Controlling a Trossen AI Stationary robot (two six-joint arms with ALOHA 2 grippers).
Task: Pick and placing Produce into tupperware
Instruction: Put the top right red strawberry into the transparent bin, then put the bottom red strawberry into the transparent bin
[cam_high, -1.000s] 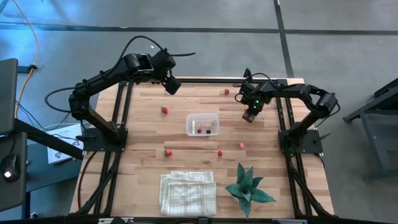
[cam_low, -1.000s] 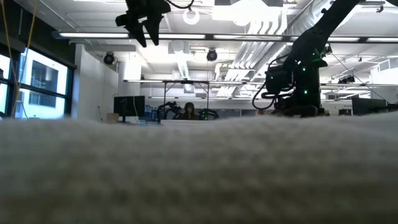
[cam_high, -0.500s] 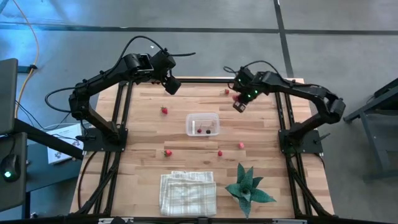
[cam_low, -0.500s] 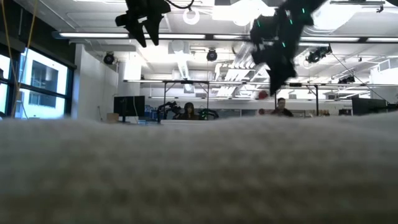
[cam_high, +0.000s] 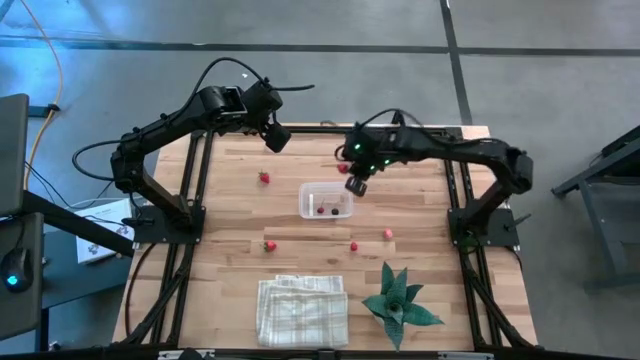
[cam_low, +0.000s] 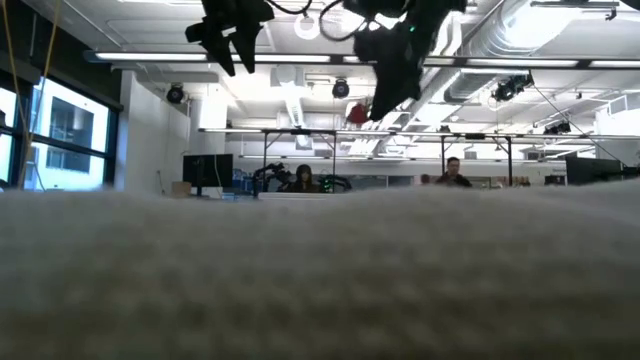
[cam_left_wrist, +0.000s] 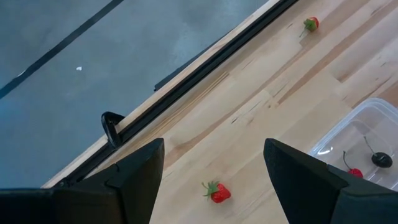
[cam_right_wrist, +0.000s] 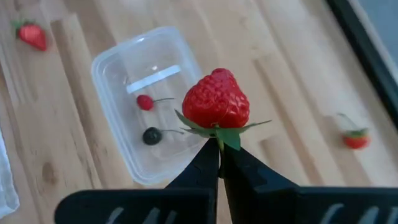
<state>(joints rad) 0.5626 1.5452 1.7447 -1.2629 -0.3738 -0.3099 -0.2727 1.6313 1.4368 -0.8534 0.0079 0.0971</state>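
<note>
Right gripper (cam_right_wrist: 219, 144) swung in from counter's right side – now above tupperware (cam_high: 326, 199) corner, jaws pinched on strawberry (cam_right_wrist: 216, 102). 2 cherries inside. Left gripper (cam_high: 277, 137) unmoved, raised at back-left – jaws parted, empty.

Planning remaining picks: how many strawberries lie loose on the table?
5 strawberries: one left of the tupperware, three on its near side, one by the far rail, hidden from above by the right arm. A sixth is in the right gripper.

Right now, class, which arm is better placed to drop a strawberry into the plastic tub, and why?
Right. The right gripper holds a strawberry beside the tub; the left gripper is empty, farther back.
</note>
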